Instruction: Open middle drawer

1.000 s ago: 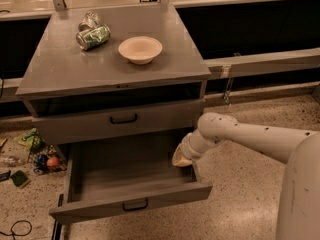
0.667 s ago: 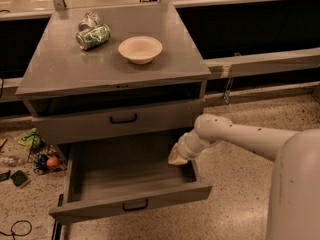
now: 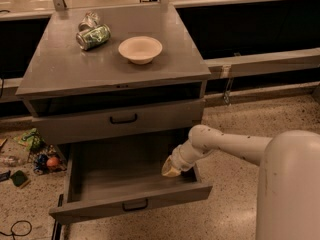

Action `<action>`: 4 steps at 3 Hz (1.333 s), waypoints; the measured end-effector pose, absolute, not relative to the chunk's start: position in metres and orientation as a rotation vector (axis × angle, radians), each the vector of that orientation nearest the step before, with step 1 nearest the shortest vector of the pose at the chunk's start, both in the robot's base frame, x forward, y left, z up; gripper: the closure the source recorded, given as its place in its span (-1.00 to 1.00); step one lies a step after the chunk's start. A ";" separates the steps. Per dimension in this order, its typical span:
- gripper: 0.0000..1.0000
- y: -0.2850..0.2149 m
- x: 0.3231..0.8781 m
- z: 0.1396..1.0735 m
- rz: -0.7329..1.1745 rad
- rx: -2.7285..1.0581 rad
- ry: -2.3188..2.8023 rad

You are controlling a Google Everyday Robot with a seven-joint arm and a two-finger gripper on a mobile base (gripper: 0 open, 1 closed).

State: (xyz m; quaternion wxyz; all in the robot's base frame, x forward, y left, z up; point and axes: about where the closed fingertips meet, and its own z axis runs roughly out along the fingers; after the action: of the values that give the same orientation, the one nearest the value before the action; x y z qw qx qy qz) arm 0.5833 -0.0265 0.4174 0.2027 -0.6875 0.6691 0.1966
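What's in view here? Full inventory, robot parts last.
cabinet: 1, grey, centre
bowl: 1, cream, on cabinet top
green crushed can: 1, green, cabinet top, left of bowl
silver crumpled item: 1, silver, just behind the can
upper drawer: 1, grey, black handle, shut
middle drawer: 1, grey, black handle, pulled out
floor clutter: several, mixed colours, floor left of cabinet
arm: 1, white, from lower right
tool: 1, yellowish, inside middle drawer, right side
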 end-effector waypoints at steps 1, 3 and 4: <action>1.00 -0.021 0.557 0.403 0.644 -1.925 1.904; 1.00 -0.009 0.508 0.399 0.813 -1.999 1.902; 1.00 -0.008 0.477 0.408 0.904 -2.080 1.883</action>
State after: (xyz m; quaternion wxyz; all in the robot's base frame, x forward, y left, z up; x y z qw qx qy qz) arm 0.4773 -0.0084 0.4082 0.0970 -0.7023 0.6358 0.3052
